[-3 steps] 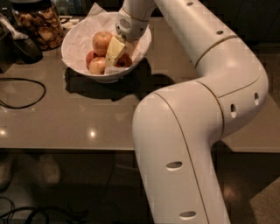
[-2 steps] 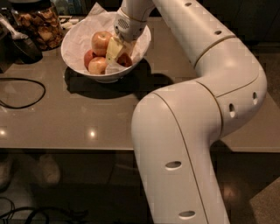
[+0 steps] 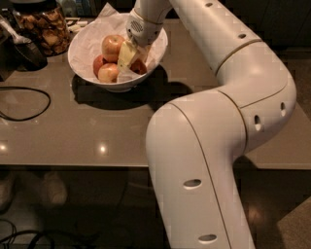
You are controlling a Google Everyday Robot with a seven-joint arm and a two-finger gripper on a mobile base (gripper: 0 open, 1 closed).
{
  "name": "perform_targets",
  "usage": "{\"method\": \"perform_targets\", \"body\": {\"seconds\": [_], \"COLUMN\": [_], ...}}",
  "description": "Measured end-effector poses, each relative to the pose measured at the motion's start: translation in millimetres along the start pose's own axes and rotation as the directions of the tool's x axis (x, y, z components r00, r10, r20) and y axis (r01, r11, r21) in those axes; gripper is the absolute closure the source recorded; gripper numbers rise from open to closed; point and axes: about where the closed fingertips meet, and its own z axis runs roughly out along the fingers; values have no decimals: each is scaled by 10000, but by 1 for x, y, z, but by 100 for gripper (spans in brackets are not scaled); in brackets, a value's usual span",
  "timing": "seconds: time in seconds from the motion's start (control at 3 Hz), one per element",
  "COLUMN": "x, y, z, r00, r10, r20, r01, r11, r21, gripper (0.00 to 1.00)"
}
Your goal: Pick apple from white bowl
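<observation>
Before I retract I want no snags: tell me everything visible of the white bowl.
The white bowl is wide and shallow, with flaring glossy sides that look ceramic. It stands upright on the grey table, near a glass jar. Crumpled white paper lines it, one corner poking above the far rim. At least four reddish apples lie inside. The gripper is down inside it, among the apples on the right; whether it touches the bowl itself I cannot tell.
</observation>
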Motion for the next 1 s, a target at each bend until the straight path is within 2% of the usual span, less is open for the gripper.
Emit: {"method": "perform_targets", "body": {"seconds": [0.33,0.67,1.0], "x": [0,1,6], "y": [0,-1,8], "z": [0,-24,-64], "r00": [10000,9985,9927], "r10": [0,-67,-436], "r20": [0,542,1127], "r01": [0,51,352], "r11": [10000,9996,9965], "r21": [0,290,753], "gripper": [100,100,100]}}
